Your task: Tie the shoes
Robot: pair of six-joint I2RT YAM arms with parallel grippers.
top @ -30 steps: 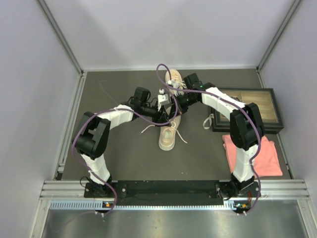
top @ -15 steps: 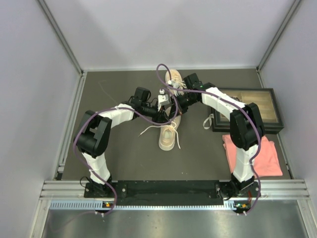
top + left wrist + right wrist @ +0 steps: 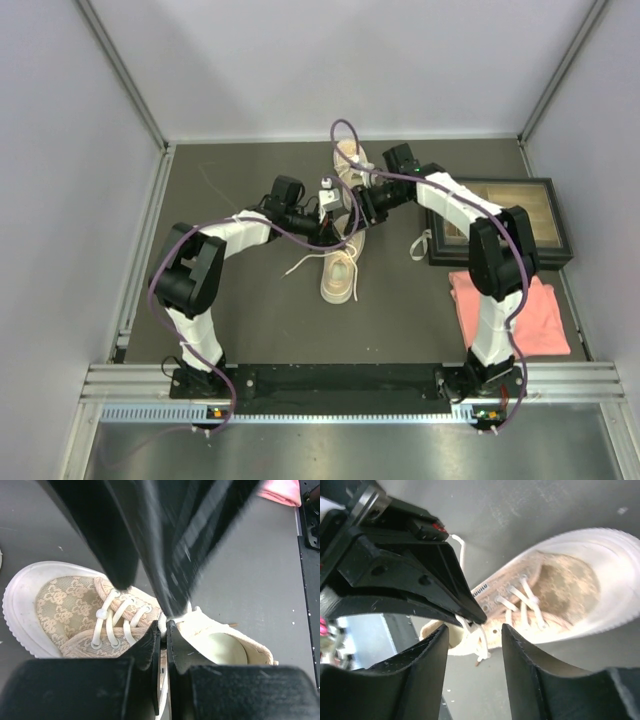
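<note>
left fingers [image 3: 150, 647] pinched nearly shut on a white lace [image 3: 163, 622], it seems, above the near shoe [image 3: 340, 270] on the desk [image 3: 250, 320]; right fingers [image 3: 420, 680] stand apart, holding nothing; far shoe [image 3: 347, 153] behind.

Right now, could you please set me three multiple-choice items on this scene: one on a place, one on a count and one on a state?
1. Where does the pink cloth lie? A far left corner; B centre; C near right side.
2. How many sneakers are in view? A one; B two; C three.
3. How is the left end effector? A shut on a white lace; B wide open; C shut on the cloth.
Answers: 1 C, the top view shows it at the near right. 2 B, one lies near the centre, another farther back. 3 A, its fingers meet around the lace.
</note>
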